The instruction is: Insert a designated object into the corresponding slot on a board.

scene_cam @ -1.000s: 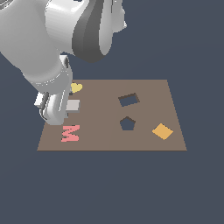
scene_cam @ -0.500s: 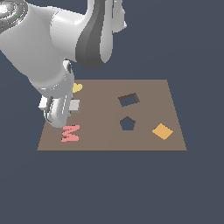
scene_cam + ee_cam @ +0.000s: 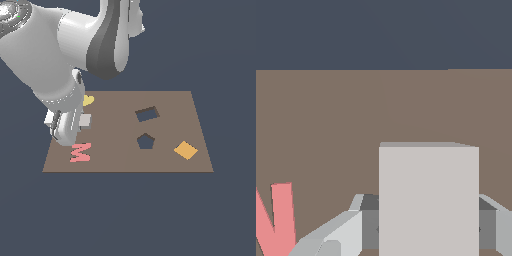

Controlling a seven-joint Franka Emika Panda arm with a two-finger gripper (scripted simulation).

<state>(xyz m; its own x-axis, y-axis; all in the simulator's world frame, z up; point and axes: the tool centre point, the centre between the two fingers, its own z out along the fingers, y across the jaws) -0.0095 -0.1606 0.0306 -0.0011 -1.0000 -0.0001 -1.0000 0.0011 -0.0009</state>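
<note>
The designated object [image 3: 86, 120], a small light grey block, lies flat on the board [image 3: 170, 102] near the exterior view's left edge. The arm's bulky hand covers part of it. My gripper [image 3: 81, 122] is down over it. In the wrist view the block [image 3: 428, 200] fills the space between the two fingers [image 3: 370, 222], which press against both its sides, so the gripper [image 3: 428, 227] is shut on it. The slot [image 3: 147, 114], a dark tilted rectangle, lies open farther toward the exterior view's right, well apart from the block.
A pink M [image 3: 80, 152] lies just in front of the block and also shows in the wrist view [image 3: 276, 220]. A yellow heart [image 3: 88, 100] sits behind the block. A dark pentagon cut-out [image 3: 145, 141] and an orange diamond tile [image 3: 185, 149] lie to the right.
The hand has sunk lower over the grey block. The block itself has stayed in the same spot on the board.
</note>
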